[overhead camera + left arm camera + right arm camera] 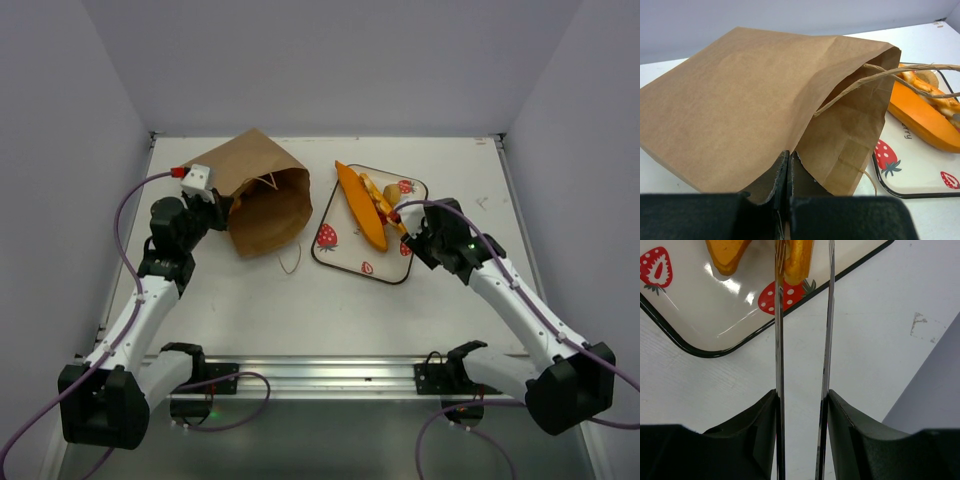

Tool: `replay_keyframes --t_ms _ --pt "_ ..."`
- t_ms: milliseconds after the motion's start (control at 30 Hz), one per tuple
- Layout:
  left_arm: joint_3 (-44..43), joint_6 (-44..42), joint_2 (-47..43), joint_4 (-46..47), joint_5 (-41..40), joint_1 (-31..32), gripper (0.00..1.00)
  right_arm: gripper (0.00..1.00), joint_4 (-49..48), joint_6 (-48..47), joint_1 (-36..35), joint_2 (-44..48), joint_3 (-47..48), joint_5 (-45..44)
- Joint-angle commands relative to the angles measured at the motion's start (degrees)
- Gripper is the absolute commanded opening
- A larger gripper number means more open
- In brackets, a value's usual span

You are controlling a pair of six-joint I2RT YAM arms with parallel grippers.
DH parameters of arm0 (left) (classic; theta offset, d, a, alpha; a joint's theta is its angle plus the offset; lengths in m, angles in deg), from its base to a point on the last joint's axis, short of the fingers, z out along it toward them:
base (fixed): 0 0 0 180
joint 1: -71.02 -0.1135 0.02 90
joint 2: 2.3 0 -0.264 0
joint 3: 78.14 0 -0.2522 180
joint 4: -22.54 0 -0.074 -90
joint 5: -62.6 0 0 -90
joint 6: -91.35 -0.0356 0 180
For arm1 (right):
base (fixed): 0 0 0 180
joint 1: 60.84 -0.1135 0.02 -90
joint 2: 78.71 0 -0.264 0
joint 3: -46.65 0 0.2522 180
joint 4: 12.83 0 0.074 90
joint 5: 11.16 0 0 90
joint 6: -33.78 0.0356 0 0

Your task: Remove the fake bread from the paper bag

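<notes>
- Pale lilac walls (320, 60) closed in a white table (300, 320).
- At the far left, the left pincer (789, 162) was pressed together on the rim of the paper bag (262, 195). The bag lay on its side directly ahead of those tips, its mouth open toward the right.
- A thin string handle (291, 262) trailed onto the table from the bag's mouth, to the right of the left pincer.
- Well to the right of that pincer, beyond the bag, sat a strawberry-print tray (345, 262) with a long orange baguette (360, 205) lying on it, outside the bag.
- The right pincer (403, 220) reached over the tray's right edge, its fingers spread a little with a clear gap between them.
- A smaller bread piece (796, 260) lay on the tray at that pincer's tips, against its left finger and free of the right one.
</notes>
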Motion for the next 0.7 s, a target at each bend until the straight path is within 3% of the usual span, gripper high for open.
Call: replay_keyframes --t_ms 0,500,667 --pt "0.32 -0.81 -1.31 3.6 1.17 -0.42 0.02 0.45 -0.29 0.58 0.66 2.03 2.63 0.09" --pt "0.32 -1.08 -1.66 3.6 1.52 -0.42 0.02 0.45 1.2 1.11 0.67 2.29 7.29 3.34" --pt "0.32 -0.81 -1.49 3.86 2.05 -0.42 0.02 0.44 1.47 -0.55 0.67 2.99 7.47 10.34"
